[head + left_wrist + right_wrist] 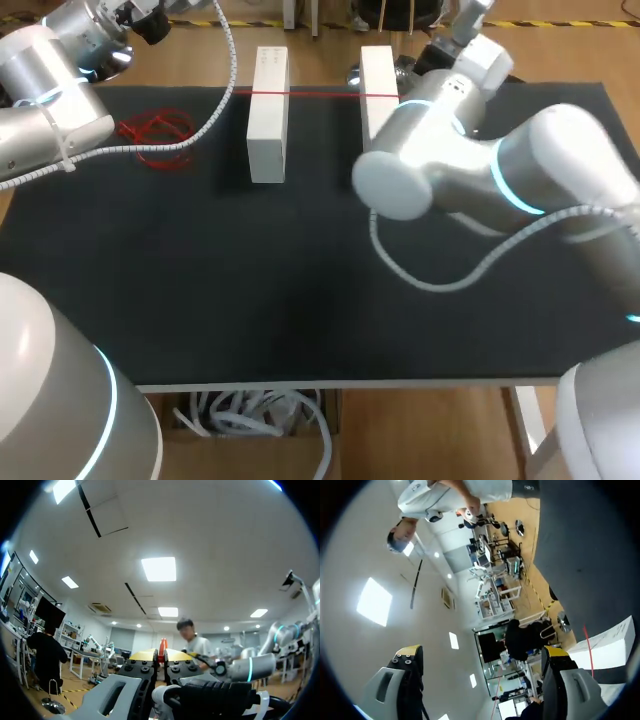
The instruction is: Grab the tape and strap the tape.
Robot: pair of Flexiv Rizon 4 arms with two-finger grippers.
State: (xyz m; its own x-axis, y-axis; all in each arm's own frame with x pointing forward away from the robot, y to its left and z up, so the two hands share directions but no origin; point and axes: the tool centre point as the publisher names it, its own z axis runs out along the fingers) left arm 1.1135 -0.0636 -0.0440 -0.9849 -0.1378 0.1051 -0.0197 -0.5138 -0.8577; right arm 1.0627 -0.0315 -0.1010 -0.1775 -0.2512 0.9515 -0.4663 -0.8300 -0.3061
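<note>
Two white blocks (267, 115) carry thin red tape (320, 94) across their tops. Left gripper (161, 655) pinches some tape; right gripper (481, 652) is wide open, empty.

The head camera looked down on the worktop (300, 300) from above and behind. The left wrist camera faced the ceiling, and the tilted right wrist camera shared the worktop's edge.

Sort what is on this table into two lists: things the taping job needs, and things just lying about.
For the job: red tape stretched across the two white blocks; left gripper, shut on a bit of red tape; right gripper, open.
Lying about: tangled red tape on the black mat, by the left arm's white cable.
</note>
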